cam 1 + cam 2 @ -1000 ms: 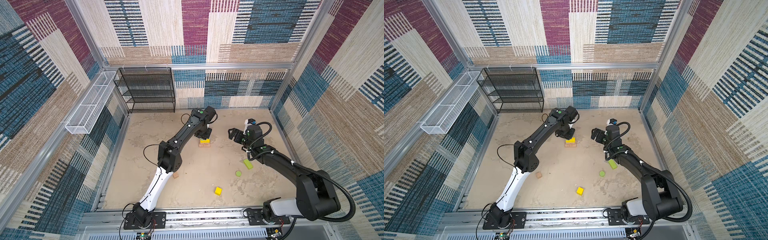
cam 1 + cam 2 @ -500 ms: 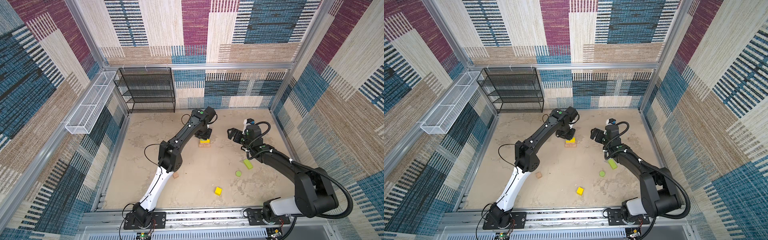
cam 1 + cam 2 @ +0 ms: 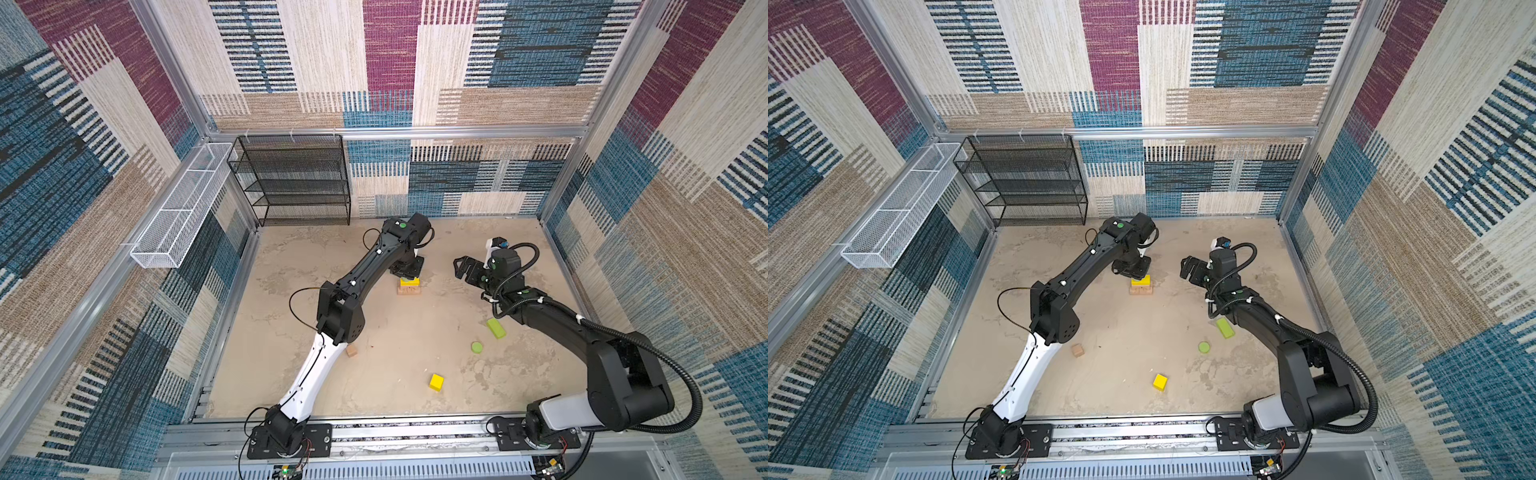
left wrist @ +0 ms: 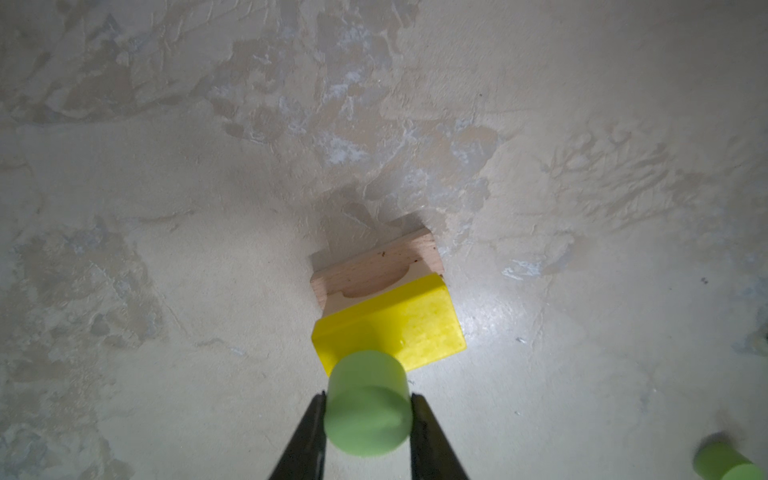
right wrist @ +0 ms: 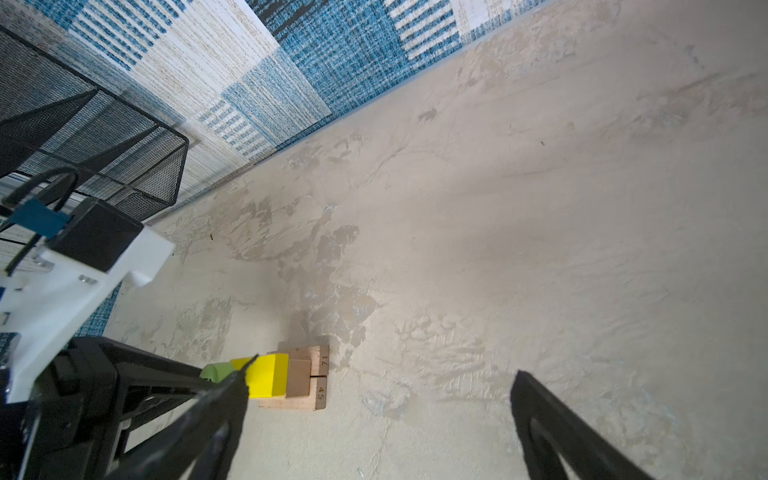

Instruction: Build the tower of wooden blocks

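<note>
The wood block tower stands at mid-table as tan bars (image 3: 408,290) (image 4: 374,266) (image 5: 318,376) with a yellow bar (image 3: 409,282) (image 3: 1140,281) (image 4: 407,324) (image 5: 268,376) lying across them. My left gripper (image 4: 368,397) (image 3: 407,274) is shut on a lime green disc (image 4: 368,409) (image 5: 216,371) directly over the yellow bar; I cannot tell whether they touch. My right gripper (image 5: 382,374) (image 3: 465,268) (image 3: 1190,268) hovers open and empty to the right of the tower. Loose on the table are a lime green bar (image 3: 496,328), a second lime green disc (image 3: 477,347), a yellow cube (image 3: 436,382) and a tan cube (image 3: 352,351).
A black wire shelf (image 3: 295,183) stands against the back wall at the left. A white wire basket (image 3: 178,212) hangs on the left wall. Patterned walls close in the table on three sides, and the arm bases sit on a rail along the front.
</note>
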